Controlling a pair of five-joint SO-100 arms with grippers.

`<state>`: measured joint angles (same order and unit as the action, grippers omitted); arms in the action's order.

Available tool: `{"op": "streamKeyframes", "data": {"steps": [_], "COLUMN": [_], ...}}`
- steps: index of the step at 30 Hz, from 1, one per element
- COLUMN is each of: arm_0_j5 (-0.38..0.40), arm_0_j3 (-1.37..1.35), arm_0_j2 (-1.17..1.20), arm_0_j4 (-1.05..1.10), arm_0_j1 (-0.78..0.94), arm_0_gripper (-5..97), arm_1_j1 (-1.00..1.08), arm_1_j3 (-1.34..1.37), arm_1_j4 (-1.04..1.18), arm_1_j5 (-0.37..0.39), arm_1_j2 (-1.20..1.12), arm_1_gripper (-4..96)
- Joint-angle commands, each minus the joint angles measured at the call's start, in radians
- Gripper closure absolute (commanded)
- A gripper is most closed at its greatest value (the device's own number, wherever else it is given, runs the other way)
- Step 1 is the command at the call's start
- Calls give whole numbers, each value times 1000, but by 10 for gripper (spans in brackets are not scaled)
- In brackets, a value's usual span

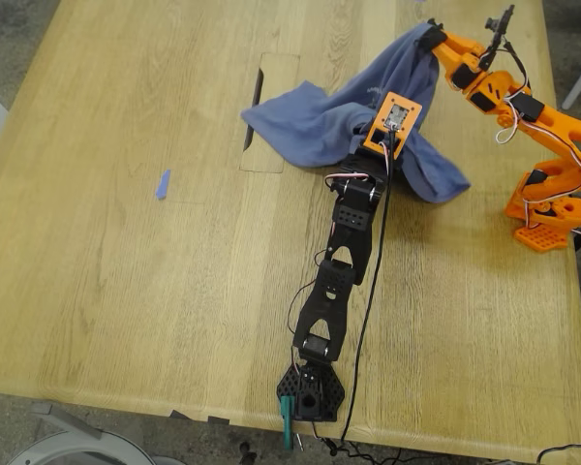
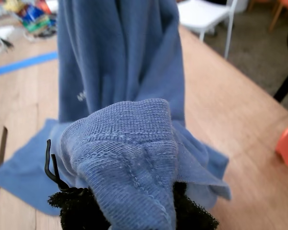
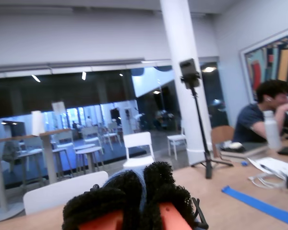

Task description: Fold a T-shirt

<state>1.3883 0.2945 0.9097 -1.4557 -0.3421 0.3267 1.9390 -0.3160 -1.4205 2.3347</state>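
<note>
Clenched on a ribbed, stitched edge of the T-shirt [image 2: 120, 62], the black foam pads [image 2: 72, 211] of my first gripper [image 2: 134, 206] are almost buried under the cloth draped over them. A thin strip of the same blue fabric is seen pinched between the pads of my second gripper [image 3: 134, 201], so both are judged to be grasping the garment.

In the exterior view, my second gripper [image 1: 429, 37] is held high near the far edge, and my first gripper [image 1: 387, 136] is lower and nearer the middle. Between them the shirt is hung as a slack sheet; the rest is bunched on the table [image 1: 126, 291], trailing toward the exterior view's left over a slot [image 1: 255, 107] in the wood.

No fold has been formed yet; the step in hand is judged to be spreading. It would be done best if the two held points were drawn apart until the edge between them is taut, then lowered together so the body is laid flat. The trailing cloth should be kept clear of the slot.
</note>
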Motion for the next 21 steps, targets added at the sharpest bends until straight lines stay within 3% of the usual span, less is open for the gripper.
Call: {"op": "streamKeyframes", "data": {"steps": [1, 4, 13, 21], "arm_0_j5": [-5, 11, 46, 26], "arm_0_j3": [35, 35, 38, 40], "arm_0_j2": [247, 295, 445, 535], "arm_0_j4": [163, 273, 331, 419], "arm_0_j1": [21, 44, 87, -12], "arm_0_gripper": [918, 918, 918, 918], "arm_1_j1": [-49, -78, -46, -84], "arm_1_j3": [-114, -163, -219, -336], "arm_1_j4": [-37, -43, -51, -46], "arm_1_j5": [-11, -18, -11, -12], "arm_1_j2": [8, 11, 78, 66], "arm_1_gripper": [913, 913, 913, 913]}}
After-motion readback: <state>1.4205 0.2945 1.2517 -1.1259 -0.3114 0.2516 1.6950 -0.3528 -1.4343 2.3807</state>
